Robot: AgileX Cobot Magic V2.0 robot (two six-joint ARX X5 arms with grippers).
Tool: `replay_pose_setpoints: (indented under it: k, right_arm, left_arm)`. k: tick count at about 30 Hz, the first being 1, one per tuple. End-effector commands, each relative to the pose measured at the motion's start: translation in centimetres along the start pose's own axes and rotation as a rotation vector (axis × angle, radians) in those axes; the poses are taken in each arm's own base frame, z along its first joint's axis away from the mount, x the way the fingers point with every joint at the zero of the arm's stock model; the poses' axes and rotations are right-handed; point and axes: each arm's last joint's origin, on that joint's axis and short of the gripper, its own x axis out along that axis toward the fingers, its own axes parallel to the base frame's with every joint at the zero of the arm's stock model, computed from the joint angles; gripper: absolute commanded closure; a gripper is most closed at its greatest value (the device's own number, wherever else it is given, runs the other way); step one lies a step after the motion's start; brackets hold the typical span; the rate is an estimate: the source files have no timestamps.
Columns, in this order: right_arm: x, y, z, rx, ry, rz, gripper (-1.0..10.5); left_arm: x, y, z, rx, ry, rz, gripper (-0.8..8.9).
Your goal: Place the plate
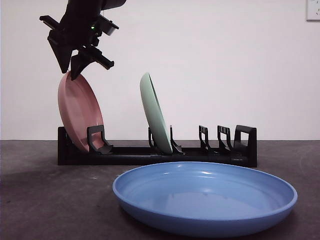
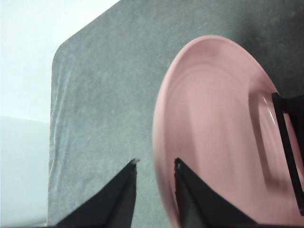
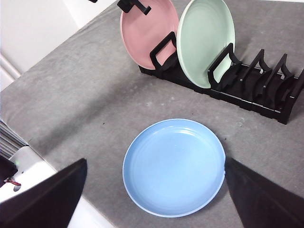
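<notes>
A pink plate (image 1: 77, 112) is seen standing on its edge in the left end slot of a black rack (image 1: 160, 152). The plate is tilted a little, and its top leans to the left. The left gripper (image 1: 71, 64) is held just above the top rim of the pink plate. Its two jaws are spread a little, and nothing is pinched between them. In the left wrist view, the left gripper (image 2: 154, 171) is seen with one jaw in front of the plate's (image 2: 218, 133) rim and the other jaw just off to the side, over the gray table (image 2: 104, 95).

A green plate (image 1: 156, 115) is also stood up in the rack, in a slot near the middle. The slots at the right end of the rack are not filled.

A blue plate (image 1: 205, 197) is laid flat on the table, nearer than the rack and well apart from it.

The right gripper (image 3: 154, 199) is held high above the blue plate (image 3: 173, 166). Its jaws are spread wide, and nothing is held by them.
</notes>
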Motion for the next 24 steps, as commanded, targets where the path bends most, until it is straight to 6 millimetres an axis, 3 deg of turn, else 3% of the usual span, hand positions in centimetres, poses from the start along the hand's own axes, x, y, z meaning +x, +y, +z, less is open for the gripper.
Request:
replay_pose_setpoints:
  k: [1,9,24]
  right_arm:
    - [-0.3,0.2,0.4,-0.013,-0.015,0.008,4.8]
    - [-0.3,0.2,0.4,-0.016,-0.015,0.008,4.8]
    - [-0.3,0.2,0.4,-0.021,-0.015,0.008,4.8]
  left_arm:
    - [0.0,-0.3,0.6,0.004,-0.013,0.005,7.4]
    - [0.0,-0.3,0.6,0.006,-0.013,0.004,8.05]
    - [-1.3,-0.7,0.9,0.052,-0.043,0.049,8.05]
